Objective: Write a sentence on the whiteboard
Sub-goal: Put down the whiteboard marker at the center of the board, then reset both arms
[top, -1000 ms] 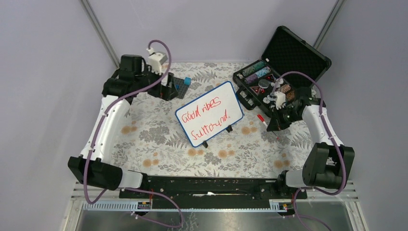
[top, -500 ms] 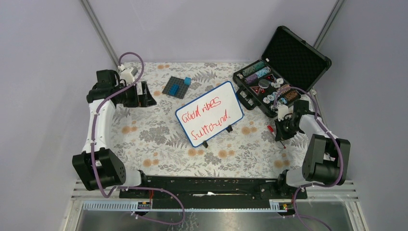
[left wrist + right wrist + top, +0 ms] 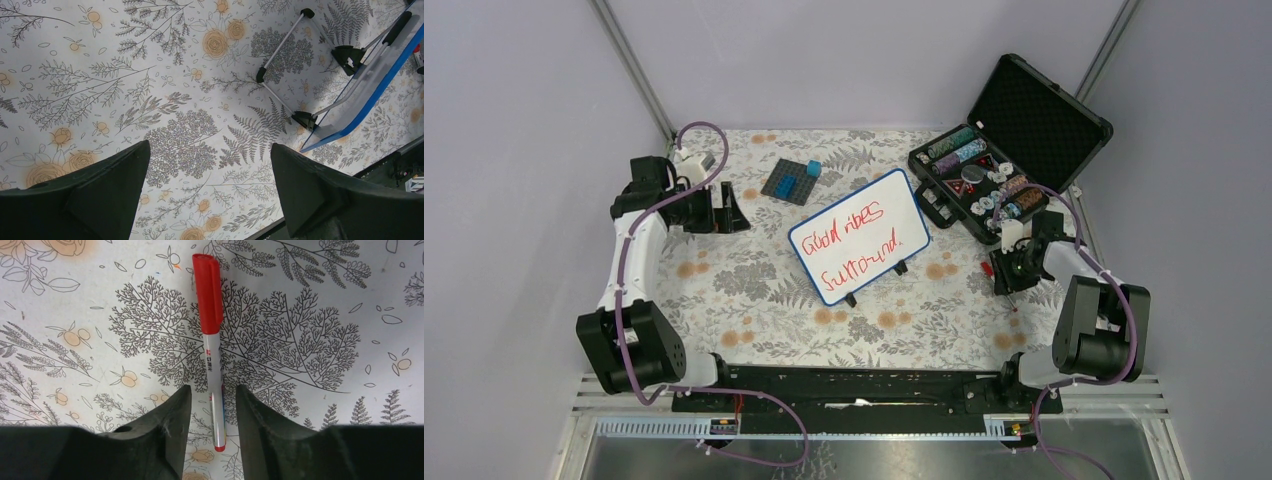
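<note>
The whiteboard (image 3: 860,236), white with a blue rim and two black feet, stands tilted in the middle of the flowered table. The sentence (image 3: 852,240) is in red, two lines, roughly "Good vibes / Surround". The board's edge shows in the left wrist view (image 3: 367,82). A red-capped marker (image 3: 208,300) lies on the table right of the board (image 3: 987,266). My right gripper (image 3: 212,390) is low over it, jaws slightly apart on either side of the barrel without touching it (image 3: 1004,272). My left gripper (image 3: 210,150) is open and empty at the far left (image 3: 732,212).
An open black case (image 3: 1036,108) with poker chips stands at the back right, close to my right arm. A dark grey studded baseplate (image 3: 788,184) with a blue brick (image 3: 813,168) lies behind the board. Purple walls close in on both sides.
My left arm has swung from over the left part of the baseplate back to the far left. My right arm has pulled back to the right with the marker, which now lies on the table between the parted jaws.
</note>
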You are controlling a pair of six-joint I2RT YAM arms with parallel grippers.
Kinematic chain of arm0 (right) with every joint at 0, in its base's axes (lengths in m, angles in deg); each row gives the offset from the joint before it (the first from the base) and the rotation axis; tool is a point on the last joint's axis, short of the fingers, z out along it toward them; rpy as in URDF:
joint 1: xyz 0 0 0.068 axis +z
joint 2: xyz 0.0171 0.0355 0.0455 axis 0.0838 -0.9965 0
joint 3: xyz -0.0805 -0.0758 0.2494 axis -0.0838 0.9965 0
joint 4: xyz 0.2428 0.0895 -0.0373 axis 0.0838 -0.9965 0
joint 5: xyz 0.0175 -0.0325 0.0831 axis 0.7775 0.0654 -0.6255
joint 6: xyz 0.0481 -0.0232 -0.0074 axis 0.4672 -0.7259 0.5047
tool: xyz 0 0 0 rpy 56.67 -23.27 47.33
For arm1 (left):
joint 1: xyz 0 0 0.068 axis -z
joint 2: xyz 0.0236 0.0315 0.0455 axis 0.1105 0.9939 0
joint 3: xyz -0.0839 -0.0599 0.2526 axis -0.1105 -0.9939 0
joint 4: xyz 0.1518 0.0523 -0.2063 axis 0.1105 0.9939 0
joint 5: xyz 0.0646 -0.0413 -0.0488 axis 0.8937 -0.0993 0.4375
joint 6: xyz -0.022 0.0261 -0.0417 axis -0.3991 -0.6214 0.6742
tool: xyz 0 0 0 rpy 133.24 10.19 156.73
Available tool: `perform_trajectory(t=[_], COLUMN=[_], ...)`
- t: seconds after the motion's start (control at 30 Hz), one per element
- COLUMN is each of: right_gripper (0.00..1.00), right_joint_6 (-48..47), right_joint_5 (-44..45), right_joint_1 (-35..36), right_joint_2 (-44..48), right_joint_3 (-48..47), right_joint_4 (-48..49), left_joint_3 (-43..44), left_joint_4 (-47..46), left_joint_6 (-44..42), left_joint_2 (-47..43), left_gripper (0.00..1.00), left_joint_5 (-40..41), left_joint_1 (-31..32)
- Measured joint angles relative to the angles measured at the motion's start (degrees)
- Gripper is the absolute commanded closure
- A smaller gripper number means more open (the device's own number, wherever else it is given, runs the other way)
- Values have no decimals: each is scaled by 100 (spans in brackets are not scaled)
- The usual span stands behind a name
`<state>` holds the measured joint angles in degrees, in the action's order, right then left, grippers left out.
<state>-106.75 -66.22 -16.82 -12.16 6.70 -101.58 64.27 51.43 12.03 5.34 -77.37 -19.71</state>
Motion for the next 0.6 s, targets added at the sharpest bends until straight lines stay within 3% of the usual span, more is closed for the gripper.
perform_trajectory(t=[0.07,0.3,0.47,0.6], right_gripper=[32,3,1,0], right_joint_6=[20,68,221,649], right_joint_5=[-2,-188,-789,-1475], right_joint_1=[0,0,0,0], right_joint_2=[37,323,439,402], right_joint_3=[4,-142,-949,-1912], right_joint_4=[-28,-520,-984,-1051], left_joint_3=[-2,-90,96,802], left_joint_4=[-28,-9,87,168], left_joint_6=[-20,-118,-125,-107], left_joint_2=[28,57,227,719], left_gripper=[1,1,1,1], left_joint_5=[-15,-26,-22,-28], left_joint_1=[-2,-4,-13,-125])
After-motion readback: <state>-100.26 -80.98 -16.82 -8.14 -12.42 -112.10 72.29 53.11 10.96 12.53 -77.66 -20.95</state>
